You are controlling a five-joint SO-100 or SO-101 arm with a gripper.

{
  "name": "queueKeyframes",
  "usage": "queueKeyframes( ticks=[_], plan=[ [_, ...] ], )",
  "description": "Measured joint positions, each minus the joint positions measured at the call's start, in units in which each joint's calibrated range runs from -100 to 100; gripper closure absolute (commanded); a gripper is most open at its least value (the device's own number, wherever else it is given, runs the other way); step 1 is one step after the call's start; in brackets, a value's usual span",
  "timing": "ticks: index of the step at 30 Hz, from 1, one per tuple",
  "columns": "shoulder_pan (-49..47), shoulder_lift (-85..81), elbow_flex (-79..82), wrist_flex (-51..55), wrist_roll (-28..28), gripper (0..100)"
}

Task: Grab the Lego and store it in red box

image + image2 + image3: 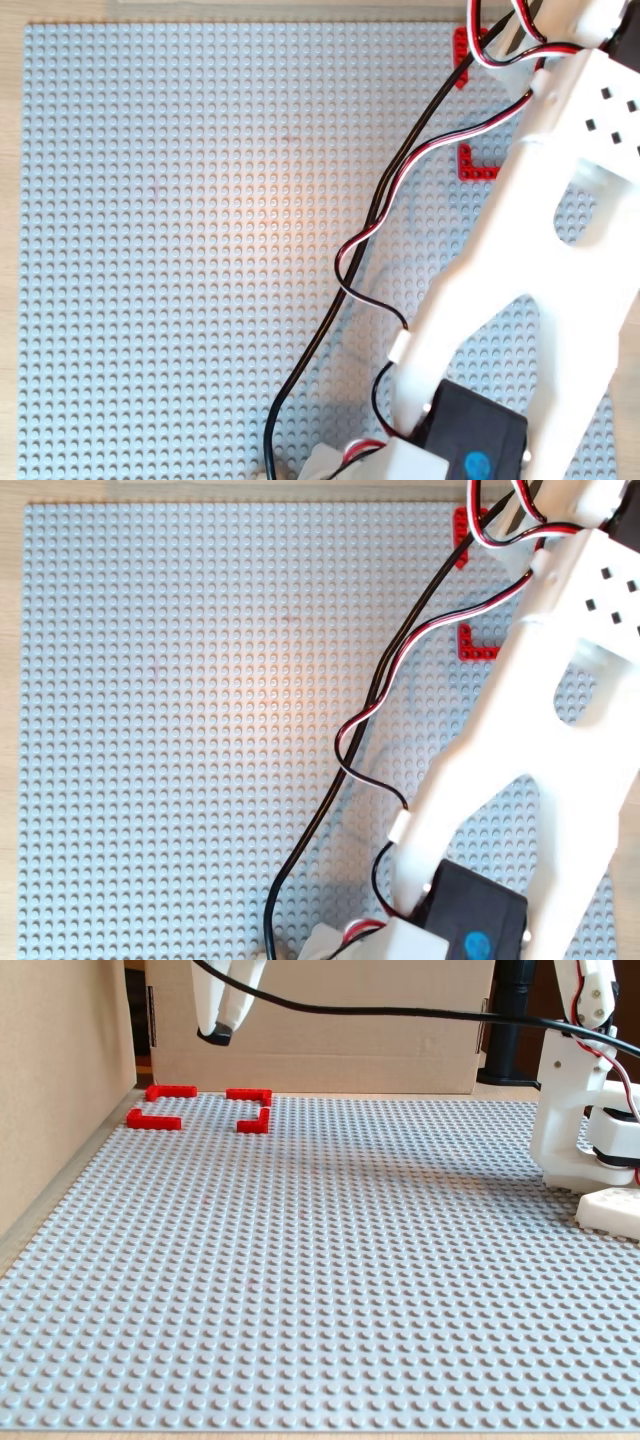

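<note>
A: What is found at the left of the fixed view?

B: A tan wall is seen along the left edge. The grey studded baseplate (330,1260) covers nearly the whole floor of the scene. At its far left corner the red box (198,1106) is laid out as four thin red corner pieces with an open square between them. No piece is seen inside that square.

A: Where is the hand located?

B: The hand (216,1033) is suspended above the red box in the fixed view, well clear of the studs. Only its white fingers, with a dark tip on the lower end, are shown. The fingertips appear closed together, but whether anything is held cannot be told.

A: Where is the Lego?

B: The Lego is not visible in any view. Its position cannot be determined from the pictures.

A: What is found further right?

B: A cardboard panel (320,1020) is stood behind the baseplate. A black cable (400,1010) is run across it to the white arm base (585,1110) at the right edge.

A: What is shown in both overhead views?

B: The baseplate (180,250) is bare on the left. Black, white and red cables (350,260) cross the middle. The white arm (540,260) covers the right side, and only two corner pieces of the red box (476,168) are exposed beside it. The hand is hidden there.
</note>
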Motion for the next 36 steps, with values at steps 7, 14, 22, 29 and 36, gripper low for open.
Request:
queueKeyframes(
  ticks=[7, 14, 22, 29, 36],
  plan=[
    [0.22, 3.89, 0.36, -2.68, 0.05, 92],
    [0.29, 5.16, 5.01, -6.91, 0.05, 92],
    [0.29, 5.16, 7.60, -9.84, 0.05, 91],
    [0.29, 5.16, 7.60, -9.84, 0.05, 84],
    [0.29, 5.16, 7.60, -9.84, 0.05, 82]
  ],
)
